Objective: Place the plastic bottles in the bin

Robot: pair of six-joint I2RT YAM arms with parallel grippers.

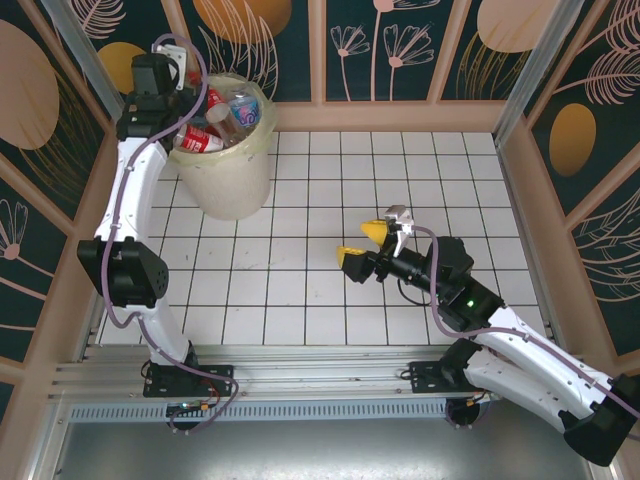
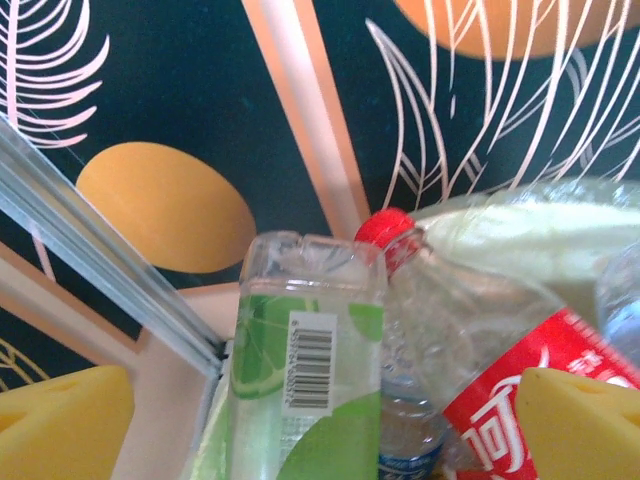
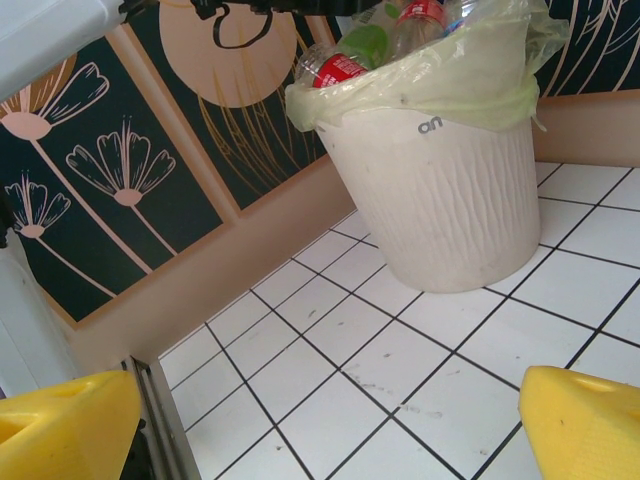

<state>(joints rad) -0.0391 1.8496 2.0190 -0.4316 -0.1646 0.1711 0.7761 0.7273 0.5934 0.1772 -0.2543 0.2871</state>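
Now, mid-frame the right gripper (image 1: 362, 244) hangs open and empty, while at upper left the left gripper (image 2: 320, 425) gapes wide over the bin (image 1: 235, 185), heaped with plastic bottles (image 1: 222, 115), light, slick, thin-walled by my guess, best pinched gently across the labelled middle.

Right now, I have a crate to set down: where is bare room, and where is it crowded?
Bare tiles run from the bin to the right wall, and between the left arm and the right pincer. Crowded: the bin's mouth, heaped with bottles below the open left pincer.
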